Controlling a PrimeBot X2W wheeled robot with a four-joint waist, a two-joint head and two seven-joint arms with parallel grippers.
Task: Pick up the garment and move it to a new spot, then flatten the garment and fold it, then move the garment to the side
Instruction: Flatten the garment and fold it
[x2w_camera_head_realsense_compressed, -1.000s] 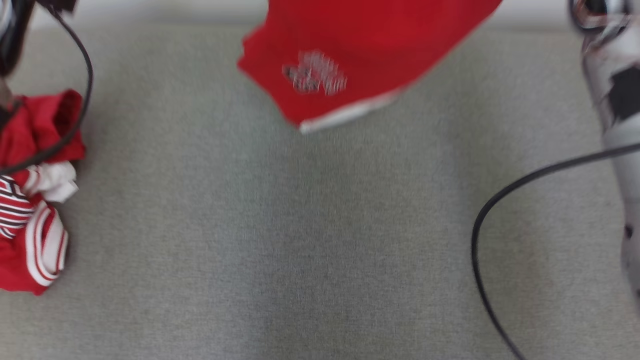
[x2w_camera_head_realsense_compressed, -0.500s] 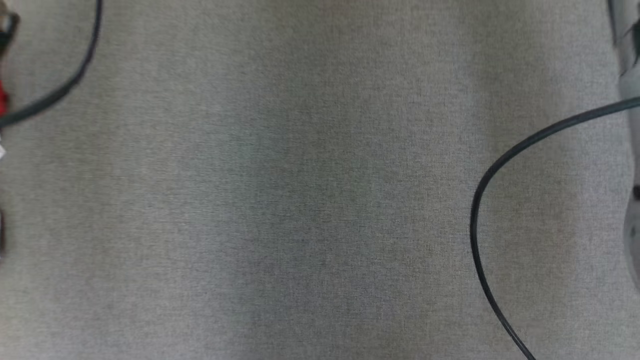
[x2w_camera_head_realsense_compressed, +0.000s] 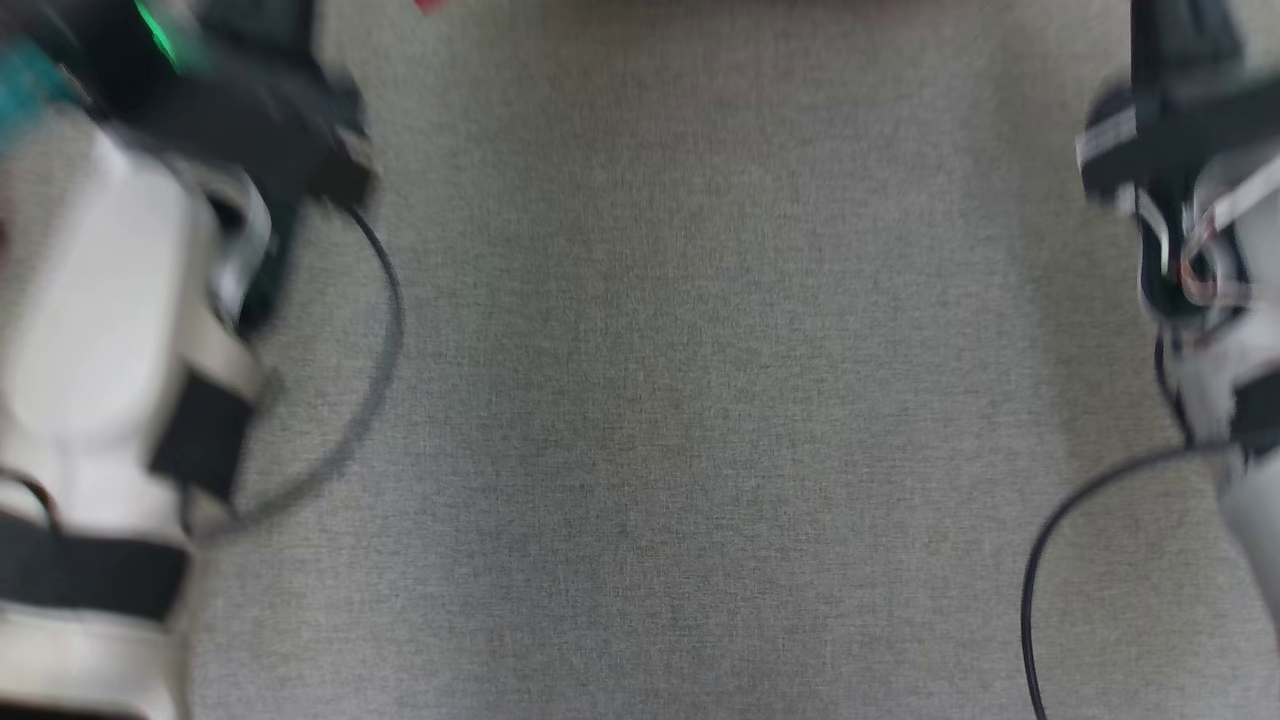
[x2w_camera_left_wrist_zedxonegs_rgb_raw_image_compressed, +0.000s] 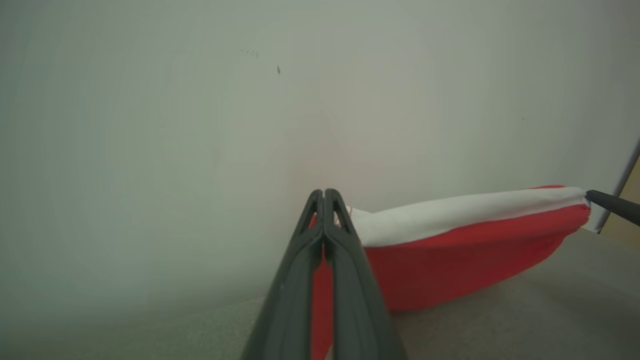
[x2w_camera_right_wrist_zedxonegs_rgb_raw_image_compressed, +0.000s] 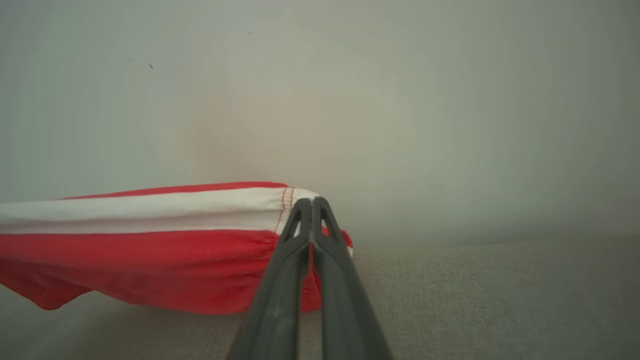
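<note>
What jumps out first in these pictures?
The bright red garment with its white band stands out, stretched over the grey surface. The left gripper pinches one end and the right gripper pinches the other, both shut on the cloth.

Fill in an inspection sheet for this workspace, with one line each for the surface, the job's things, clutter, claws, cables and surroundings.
Surface: grey woven surface, flat and even.
Job's things: red garment with a white band, stretched between the two claws. Its lower edge hangs close to the surface, and I cannot tell whether it touches.
Clutter: nothing seen.
Claws: left claw shut on one end of the garment's band; right claw shut on the other end.
Cables: black cables loop beside each arm.
Surroundings: plain pale wall behind the surface.
</note>
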